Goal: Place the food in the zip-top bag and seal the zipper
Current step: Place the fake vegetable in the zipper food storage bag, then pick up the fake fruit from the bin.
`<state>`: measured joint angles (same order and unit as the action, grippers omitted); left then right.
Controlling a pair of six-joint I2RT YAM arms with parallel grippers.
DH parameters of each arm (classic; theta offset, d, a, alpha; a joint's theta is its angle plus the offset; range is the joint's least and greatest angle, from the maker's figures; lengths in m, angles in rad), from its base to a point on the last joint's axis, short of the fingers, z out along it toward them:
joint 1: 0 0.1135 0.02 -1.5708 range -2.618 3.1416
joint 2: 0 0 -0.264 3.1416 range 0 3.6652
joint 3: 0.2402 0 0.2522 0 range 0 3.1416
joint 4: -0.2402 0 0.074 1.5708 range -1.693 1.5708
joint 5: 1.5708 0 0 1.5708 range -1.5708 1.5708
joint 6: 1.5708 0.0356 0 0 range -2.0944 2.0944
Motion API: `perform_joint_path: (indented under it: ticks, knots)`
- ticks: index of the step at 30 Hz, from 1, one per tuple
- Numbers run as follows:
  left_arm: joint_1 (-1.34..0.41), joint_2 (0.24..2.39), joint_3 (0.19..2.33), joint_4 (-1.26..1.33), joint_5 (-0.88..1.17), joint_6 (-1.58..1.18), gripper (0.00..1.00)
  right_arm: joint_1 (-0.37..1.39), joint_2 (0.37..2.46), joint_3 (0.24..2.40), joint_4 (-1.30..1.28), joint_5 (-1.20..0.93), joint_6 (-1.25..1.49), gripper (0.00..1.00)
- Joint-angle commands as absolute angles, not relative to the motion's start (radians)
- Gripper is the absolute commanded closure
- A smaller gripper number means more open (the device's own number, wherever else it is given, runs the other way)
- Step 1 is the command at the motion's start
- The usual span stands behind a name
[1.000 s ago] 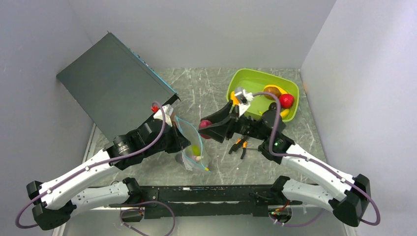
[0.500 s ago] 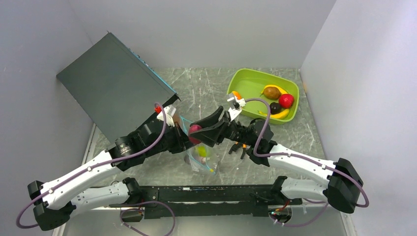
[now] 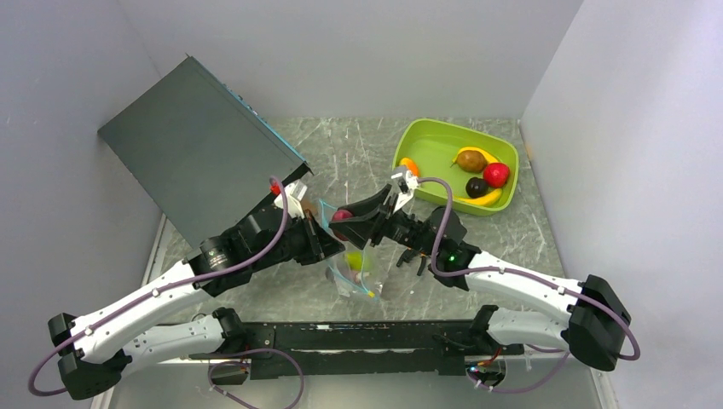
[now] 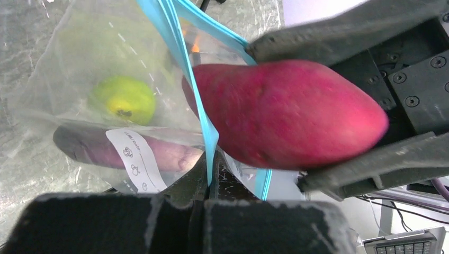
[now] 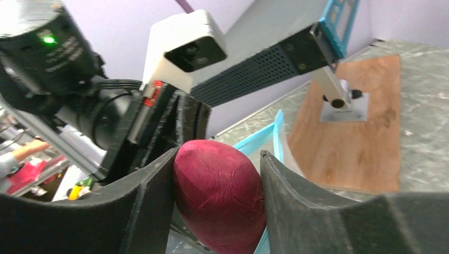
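My left gripper point(image 3: 317, 234) is shut on the blue-green zipper point(image 4: 186, 63) edge of the clear zip-top bag point(image 3: 349, 271) and holds its mouth up. The bag holds a green apple point(image 4: 123, 99) and a purple piece point(image 4: 100, 149). My right gripper point(image 3: 348, 218) is opening around a dark red oval food point(image 5: 219, 193) at the bag's mouth; the left wrist view shows this red food point(image 4: 288, 114) beside the zipper strip. In the lime-green tray point(image 3: 435, 138) lie an orange piece point(image 3: 410, 165), a brown pear point(image 3: 470, 158), a dark plum point(image 3: 477, 186), a red fruit point(image 3: 496, 174) and bananas point(image 3: 482, 198).
A large dark grey box point(image 3: 192, 145) leans at the back left. Black-and-orange pliers point(image 3: 413, 253) lie on the table under my right arm. A wooden board point(image 5: 349, 132) shows in the right wrist view. Grey walls close in both sides and the back.
My right gripper has carried the dark red food slightly leftward at the bag's mouth. The left gripper has kept its hold on the bag; the bag has shifted slightly.
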<state>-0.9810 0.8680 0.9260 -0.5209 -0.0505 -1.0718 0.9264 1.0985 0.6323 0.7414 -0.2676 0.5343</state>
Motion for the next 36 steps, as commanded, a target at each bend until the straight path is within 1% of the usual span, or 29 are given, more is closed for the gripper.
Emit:
perform_joint_path:
  ticks: [1, 4, 7, 12, 21, 25, 27, 29, 32, 36]
  knots:
    - [-0.979, 0.869, 0.935, -0.476, -0.031, -1.087, 1.0, 0.93, 1.095, 0.702, 0.652, -0.187, 0.45, 0.39]
    - [-0.979, 0.862, 0.931, -0.472, -0.032, -1.094, 1.0, 0.932, 1.102, 0.735, 0.584, -0.153, 0.441, 0.25]
    - [-0.979, 0.856, 0.933, -0.485, -0.043, -1.091, 1.0, 0.931, 1.112, 0.772, 0.526, -0.157, 0.421, 0.2]
    - [-0.979, 0.863, 0.933, -0.495, -0.052, -1.086, 1.0, 0.93, 1.088, 0.819, 0.421, -0.135, 0.407, 0.18]
    - [-0.979, 0.865, 0.91, -0.482, -0.045, -1.091, 1.0, 0.93, 1.035, 0.876, 0.271, 0.011, 0.328, 0.2]
    - [-0.979, 0.857, 0.893, -0.486, -0.044, -1.091, 1.0, 0.929, 1.009, 0.876, 0.24, 0.12, 0.288, 0.2]
    - [-0.979, 0.863, 0.896, -0.504, -0.053, -1.085, 1.0, 0.92, 1.011, 0.891, 0.203, 0.227, 0.291, 0.17]
    - [-0.979, 0.874, 0.907, -0.536, -0.07, -1.077, 1.0, 0.877, 1.03, 0.917, 0.164, 0.275, 0.308, 0.15]
    - [-0.979, 0.891, 0.924, -0.578, -0.084, -1.072, 1.0, 0.767, 1.079, 0.963, 0.104, 0.256, 0.36, 0.15]
    - [-0.979, 0.89, 0.903, -0.564, -0.076, -1.079, 1.0, 0.61, 1.152, 1.015, 0.034, 0.23, 0.394, 0.15]
